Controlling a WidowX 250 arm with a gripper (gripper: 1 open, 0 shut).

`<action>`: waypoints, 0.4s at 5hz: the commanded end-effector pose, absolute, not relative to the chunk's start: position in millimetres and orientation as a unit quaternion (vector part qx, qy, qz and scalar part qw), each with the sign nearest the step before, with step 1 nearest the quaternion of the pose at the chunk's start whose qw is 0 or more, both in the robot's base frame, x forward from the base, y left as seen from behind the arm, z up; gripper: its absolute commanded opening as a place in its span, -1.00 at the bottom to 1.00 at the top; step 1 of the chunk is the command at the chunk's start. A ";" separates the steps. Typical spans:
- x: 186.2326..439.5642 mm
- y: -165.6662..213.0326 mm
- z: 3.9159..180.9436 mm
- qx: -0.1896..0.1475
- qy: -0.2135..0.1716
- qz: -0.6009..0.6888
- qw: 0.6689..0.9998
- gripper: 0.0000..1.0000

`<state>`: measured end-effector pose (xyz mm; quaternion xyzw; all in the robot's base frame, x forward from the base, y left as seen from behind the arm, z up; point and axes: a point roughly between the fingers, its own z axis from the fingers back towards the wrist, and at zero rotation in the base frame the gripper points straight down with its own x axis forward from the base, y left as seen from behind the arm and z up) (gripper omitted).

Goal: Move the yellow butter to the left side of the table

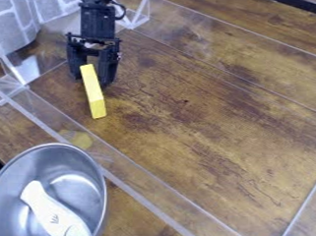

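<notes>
The yellow butter is a long yellow stick lying on the wooden table at the left. Its upper end lies between the fingers of my black gripper, which stands upright over it. The jaws are open, one finger on each side of the stick's top end. The stick's lower half sticks out toward the front, resting on the table.
A metal bowl with a white object in it sits at the front left corner. Clear plastic walls and a rack stand at the far left. The wooden surface stretches to the right.
</notes>
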<state>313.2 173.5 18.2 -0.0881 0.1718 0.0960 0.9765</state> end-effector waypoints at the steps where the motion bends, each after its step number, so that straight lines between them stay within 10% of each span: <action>1: 307.4 179.6 19.7 -0.094 0.174 0.108 0.974 1.00; 2: 307.3 178.7 20.3 -0.097 0.178 0.109 0.973 1.00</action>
